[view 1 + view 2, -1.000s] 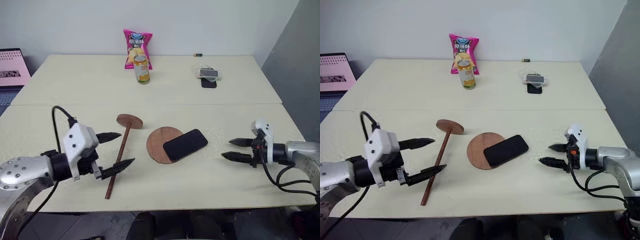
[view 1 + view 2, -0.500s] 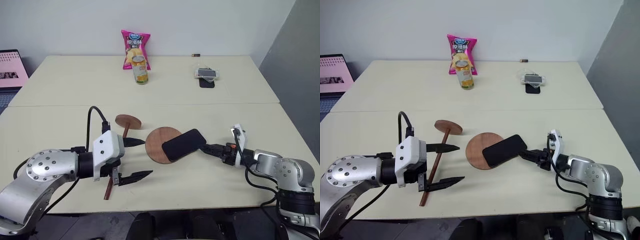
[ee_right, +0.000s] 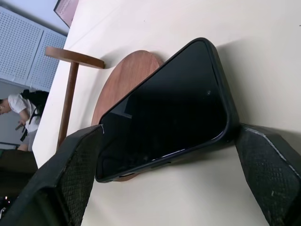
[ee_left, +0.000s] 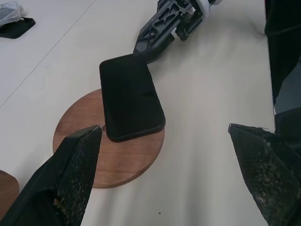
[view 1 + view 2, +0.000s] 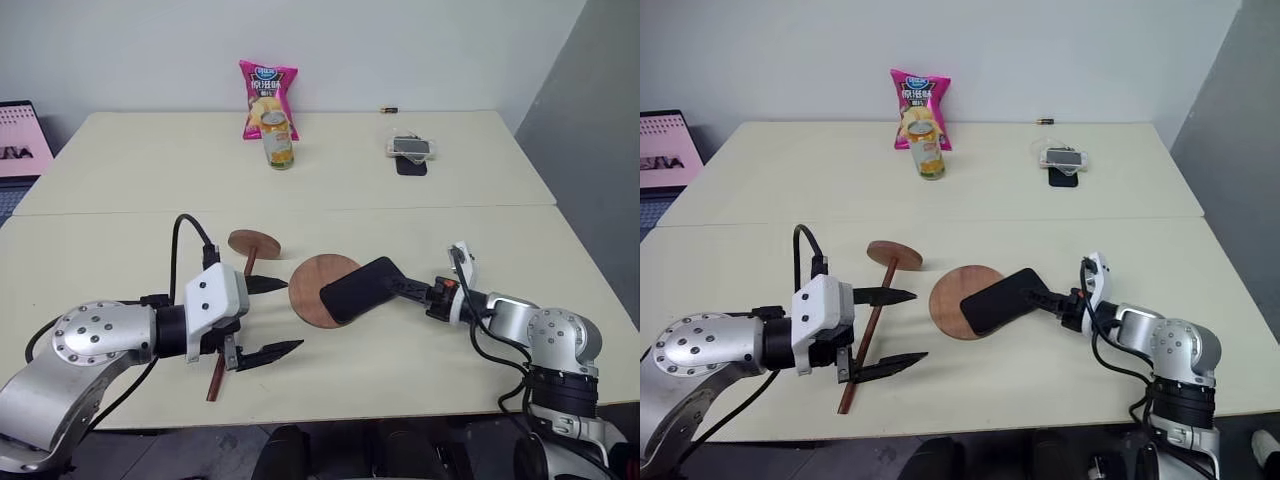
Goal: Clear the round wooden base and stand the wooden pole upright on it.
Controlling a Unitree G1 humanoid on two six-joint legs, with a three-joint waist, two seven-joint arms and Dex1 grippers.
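Note:
The round wooden base (image 5: 308, 296) lies flat near the table's front, with a black phone (image 5: 355, 290) resting across its right half and overhanging toward the right. My right gripper (image 5: 388, 284) is open and lies low on the table. Its fingers (image 3: 75, 174) stand on either side of the phone's right end and look to be touching it. The wooden pole (image 5: 871, 325) lies on the table left of the base, its end disc (image 5: 253, 243) pointing away from me. My left gripper (image 5: 288, 315) hovers open over the pole, aimed at the base, with nothing in it.
At the back of the far table stand a pink snack bag (image 5: 267, 98) and a can (image 5: 277, 142). A bagged phone (image 5: 412, 148) on a dark pad lies at the back right. A laptop (image 5: 20, 140) sits at the left edge. A seam (image 5: 120, 211) joins the two tables.
My right gripper has swung left, rolled over, and come to the phone's right end. My left gripper has shifted a little right over the pole. The camera has also moved.

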